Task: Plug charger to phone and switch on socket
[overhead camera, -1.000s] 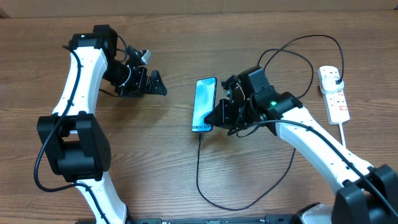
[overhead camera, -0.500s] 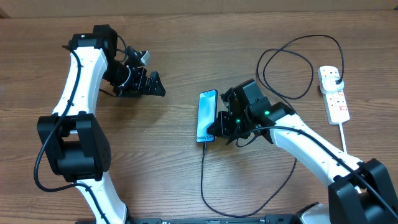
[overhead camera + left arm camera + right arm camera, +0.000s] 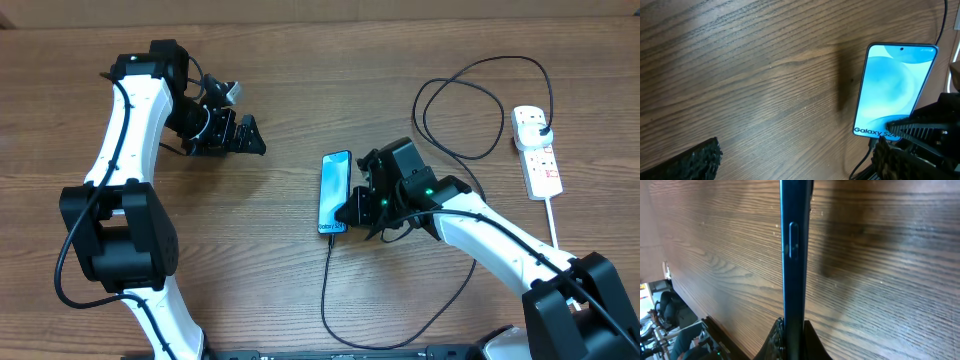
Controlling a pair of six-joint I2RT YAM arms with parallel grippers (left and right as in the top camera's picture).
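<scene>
Above the middle of the table [image 3: 300, 70], the phone [image 3: 335, 188] is held up with its screen lit. The right gripper [image 3: 349, 212] is clamped shut on its lower end; the right wrist view shows the phone edge-on with a finger [image 3: 772, 341] on either side of it. The charger [image 3: 324, 290] reaches right up to the phone's bottom edge, loops across the wood and runs up to the socket [image 3: 541, 160] at the far right, where its white plug looks seated.

So I'd say the plugging-in step is pretty much done, though I can't actually see the connector tip go in. The left gripper [image 3: 242, 137] hangs well off to the left with its jaws wide open, holding nothing.

Next up, I reckon, is setting the phone down without yanking the cable, then swinging the right arm over to press a pinkish-red switch on the socket. It's a small target, so that calls for a careful fingertip push.
</scene>
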